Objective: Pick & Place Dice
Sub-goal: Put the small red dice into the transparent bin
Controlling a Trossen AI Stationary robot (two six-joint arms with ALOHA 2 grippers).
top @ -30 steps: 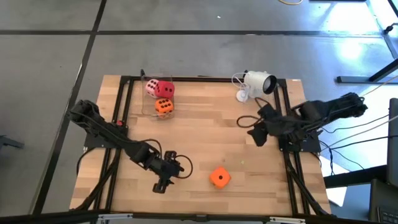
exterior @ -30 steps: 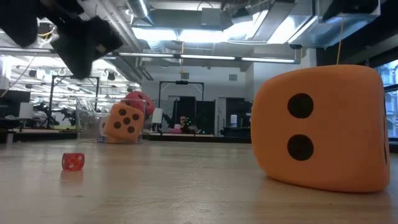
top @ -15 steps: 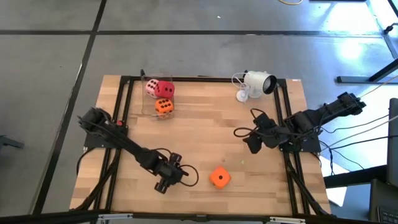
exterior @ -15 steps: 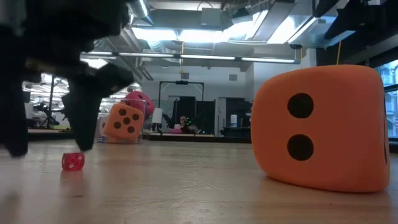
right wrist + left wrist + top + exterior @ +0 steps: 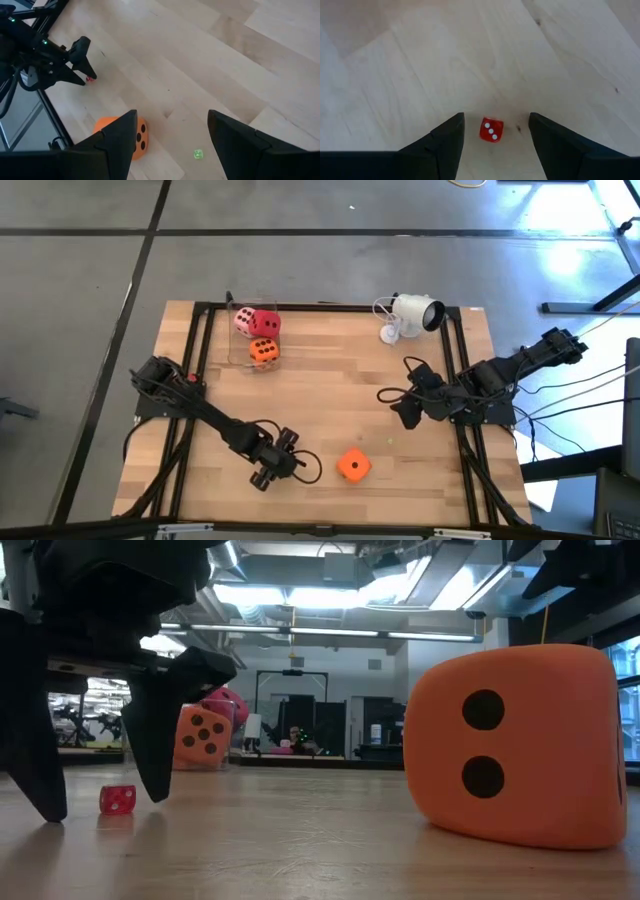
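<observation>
Straddling a tiny red die (image 5: 491, 129) on the table (image 5: 470, 60), the left pincer (image 5: 495, 137) stands wide open, holding nothing.

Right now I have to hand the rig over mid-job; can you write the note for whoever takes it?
Left claw: open, down at the table, fingers straddling a tiny red die, not yet closed on it.
Right claw: open, empty, hanging over the table's right side.
Large dice: pink die, red die and one orange die sit grouped at the table's far left, inside a clear container. The other orange die lies alone near the front edge, just right of the left claw.
A tiny green die lies on the wood near the lone orange die.
Done: three large dice grouped. Left: the lone orange die and the small dice.
</observation>
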